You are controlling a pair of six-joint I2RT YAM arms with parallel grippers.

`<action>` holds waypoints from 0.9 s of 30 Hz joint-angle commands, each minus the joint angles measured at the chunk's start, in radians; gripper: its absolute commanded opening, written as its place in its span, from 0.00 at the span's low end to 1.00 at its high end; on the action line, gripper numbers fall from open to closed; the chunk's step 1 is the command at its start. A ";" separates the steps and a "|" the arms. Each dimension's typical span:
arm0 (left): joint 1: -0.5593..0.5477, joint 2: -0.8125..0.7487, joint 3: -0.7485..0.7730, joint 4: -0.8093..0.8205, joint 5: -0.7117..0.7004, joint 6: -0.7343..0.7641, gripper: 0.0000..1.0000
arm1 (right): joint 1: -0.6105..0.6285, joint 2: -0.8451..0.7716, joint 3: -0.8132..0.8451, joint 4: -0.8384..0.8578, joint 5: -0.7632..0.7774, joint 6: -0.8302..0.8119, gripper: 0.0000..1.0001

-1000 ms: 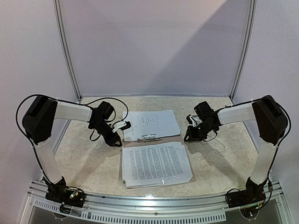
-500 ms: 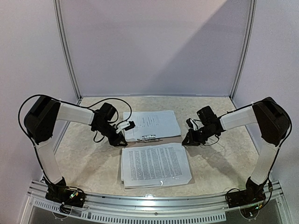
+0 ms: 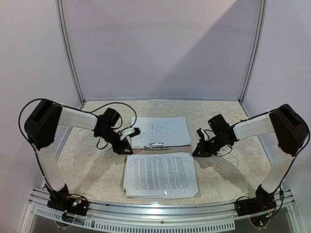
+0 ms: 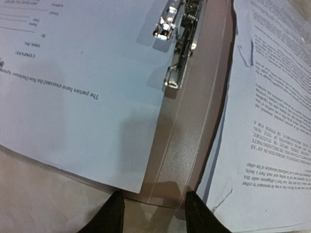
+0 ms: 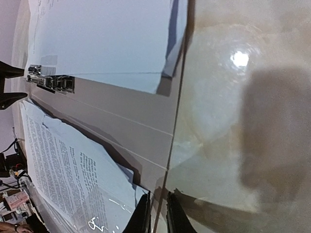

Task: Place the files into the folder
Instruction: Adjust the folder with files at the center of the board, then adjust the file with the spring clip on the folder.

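L end effector (image 4: pixel 153 216) at folder (image 4: pixel 194 121) spine end, jaws apart

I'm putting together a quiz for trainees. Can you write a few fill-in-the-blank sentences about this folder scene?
1. The folder lies ___, both halves flat, not closed.
2. The densely printed files lie nearer the arms' bases than the shiny metal ___ on the spine.
3. Of the left gripper and the right gripper, the ___ one's fingers stand wider apart.

Missing words: open; clip; left.
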 commanded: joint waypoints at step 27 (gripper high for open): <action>0.138 0.400 0.713 -0.186 -0.327 -0.179 0.48 | -0.019 0.442 0.689 -0.219 0.540 -0.220 0.16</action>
